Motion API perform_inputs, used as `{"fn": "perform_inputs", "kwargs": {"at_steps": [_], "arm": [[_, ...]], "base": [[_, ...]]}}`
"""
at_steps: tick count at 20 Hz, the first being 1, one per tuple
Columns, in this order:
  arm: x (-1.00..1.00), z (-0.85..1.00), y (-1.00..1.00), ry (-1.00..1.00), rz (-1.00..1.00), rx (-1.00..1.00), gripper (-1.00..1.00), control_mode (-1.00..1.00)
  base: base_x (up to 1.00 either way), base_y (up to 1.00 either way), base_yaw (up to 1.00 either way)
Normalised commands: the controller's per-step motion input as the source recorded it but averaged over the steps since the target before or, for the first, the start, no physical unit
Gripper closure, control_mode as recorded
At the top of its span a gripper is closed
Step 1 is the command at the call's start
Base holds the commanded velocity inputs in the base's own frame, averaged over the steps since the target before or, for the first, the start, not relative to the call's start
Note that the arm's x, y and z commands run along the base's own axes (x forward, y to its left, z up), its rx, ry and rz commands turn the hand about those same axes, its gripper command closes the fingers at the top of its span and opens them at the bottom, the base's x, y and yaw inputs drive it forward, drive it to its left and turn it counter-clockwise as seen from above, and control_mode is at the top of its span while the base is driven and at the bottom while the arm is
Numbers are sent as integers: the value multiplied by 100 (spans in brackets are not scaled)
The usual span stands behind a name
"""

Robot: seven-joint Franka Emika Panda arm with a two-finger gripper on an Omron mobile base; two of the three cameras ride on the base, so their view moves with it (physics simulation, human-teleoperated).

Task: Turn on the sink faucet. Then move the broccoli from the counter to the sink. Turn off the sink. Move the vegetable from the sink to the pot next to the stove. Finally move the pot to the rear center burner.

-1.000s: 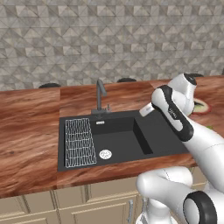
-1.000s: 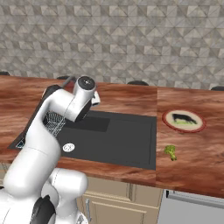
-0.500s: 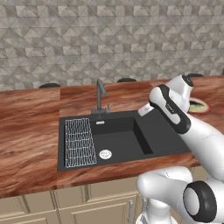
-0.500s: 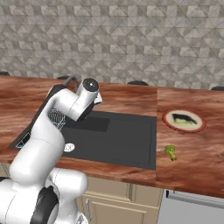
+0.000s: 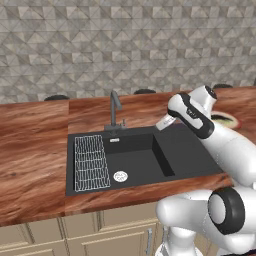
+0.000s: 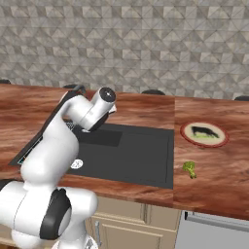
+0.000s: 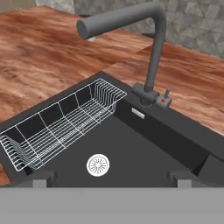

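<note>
Over sink (image 7: 131, 153) — gripper (image 7: 109, 177) jaws apart (empty), faucet (image 7: 148, 57) ahead; broccoli (image 6: 190, 168) on counter.

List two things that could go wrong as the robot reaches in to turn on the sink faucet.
1. The small lever with a red dot sits tight against the dark grey gooseneck faucet; the open gripper could push the spout instead and leave the water off.
2. The white wire rack lies inside the black sink below; a low approach could snag it.

You've got a white wire dish rack (image 7: 61, 127) in the basin's left half, and a red-rimmed round plate (image 6: 204, 133) on the wooden surface (image 5: 30, 145), right side.
</note>
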Motion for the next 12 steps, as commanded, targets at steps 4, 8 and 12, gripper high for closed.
{"fn": "perform_inputs", "kwargs": {"at_steps": [4, 8, 12], "arm": [[31, -13, 0, -4, 9, 2, -100, -100], [15, -5, 0, -1, 4, 0, -100, -100], [3, -1, -1, 0, 0, 0, -100, -100]], "base": [[0, 0, 0], [0, 0, 0], [0, 0, 0]]}}
